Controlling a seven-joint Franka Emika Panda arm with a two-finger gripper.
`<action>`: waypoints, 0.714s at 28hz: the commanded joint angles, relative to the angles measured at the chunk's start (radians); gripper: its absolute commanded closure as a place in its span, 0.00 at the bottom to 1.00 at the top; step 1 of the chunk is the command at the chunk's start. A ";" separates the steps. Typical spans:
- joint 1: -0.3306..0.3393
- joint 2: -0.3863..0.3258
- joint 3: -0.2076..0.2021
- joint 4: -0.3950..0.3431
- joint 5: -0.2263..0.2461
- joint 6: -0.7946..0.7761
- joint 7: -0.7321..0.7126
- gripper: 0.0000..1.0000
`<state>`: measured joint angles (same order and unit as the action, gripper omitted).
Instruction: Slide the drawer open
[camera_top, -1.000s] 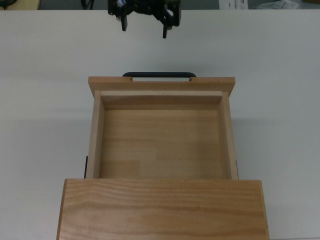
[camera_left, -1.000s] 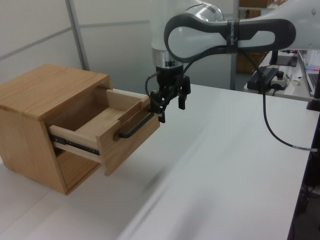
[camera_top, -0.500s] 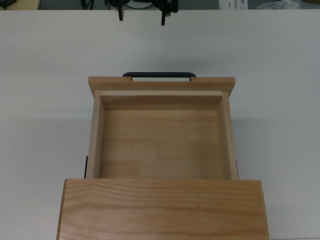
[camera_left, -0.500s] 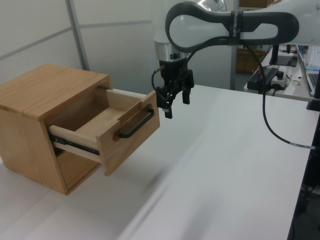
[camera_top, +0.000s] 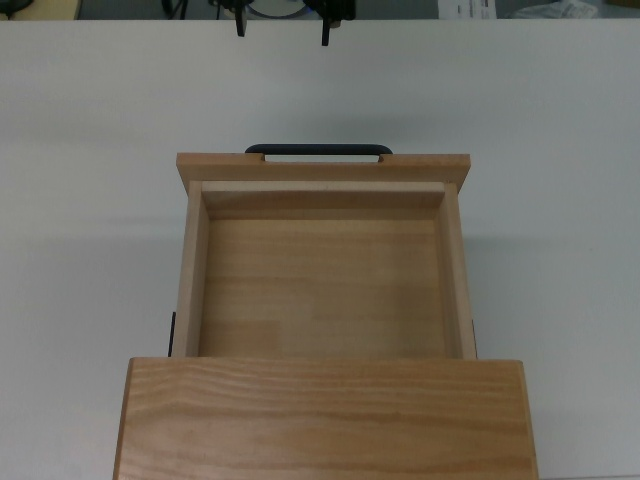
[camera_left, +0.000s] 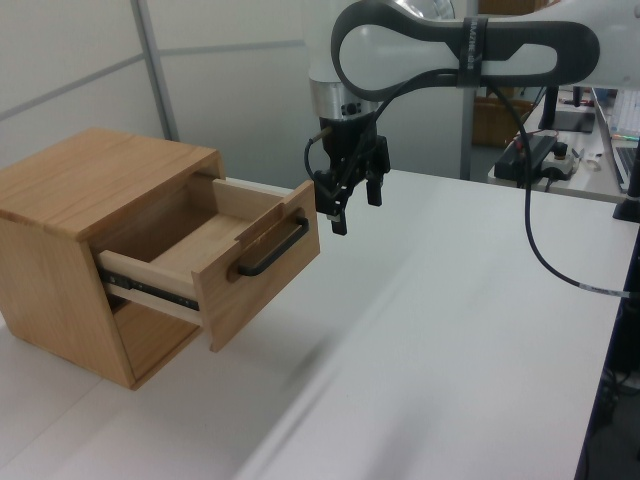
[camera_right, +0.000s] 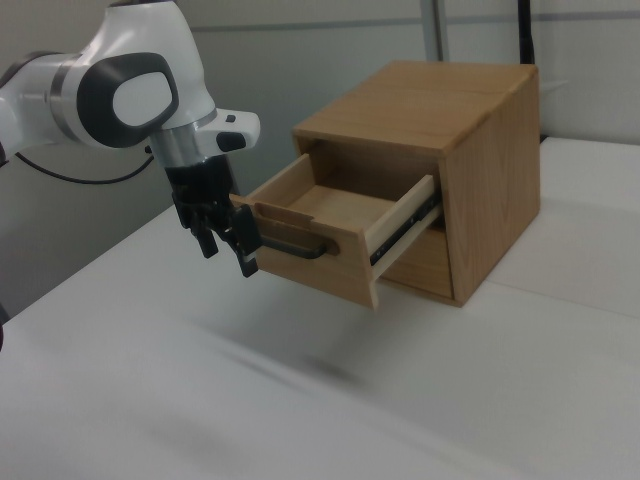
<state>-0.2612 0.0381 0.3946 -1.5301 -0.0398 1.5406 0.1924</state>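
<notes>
drawer (camera_left: 215, 265): pulled well out of the cabinet (camera_left: 70, 215), interior empty, side rail exposed in the left view. Same extension as a second ago.
handle (camera_left: 272, 247): free, nothing touching it.
gripper (camera_left: 350, 195): fingers apart, holding nothing. A second ago it was already clear of the handle; now it's slightly higher and further back, clear of the front panel. In the top view only the fingertips show at the upper edge.
table (camera_top: 90, 120): bare white surface around the cabinet.
task read: opening looks done; arm seems to be retreating after release. No further pull needed, I'd say.
</notes>
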 joint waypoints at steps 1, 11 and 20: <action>-0.003 -0.006 -0.003 0.031 -0.002 -0.043 -0.028 0.00; -0.003 -0.006 -0.003 0.056 -0.002 -0.071 -0.027 0.00; -0.001 -0.006 0.001 0.062 0.000 -0.071 -0.025 0.00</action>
<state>-0.2611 0.0380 0.3946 -1.4794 -0.0398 1.4980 0.1915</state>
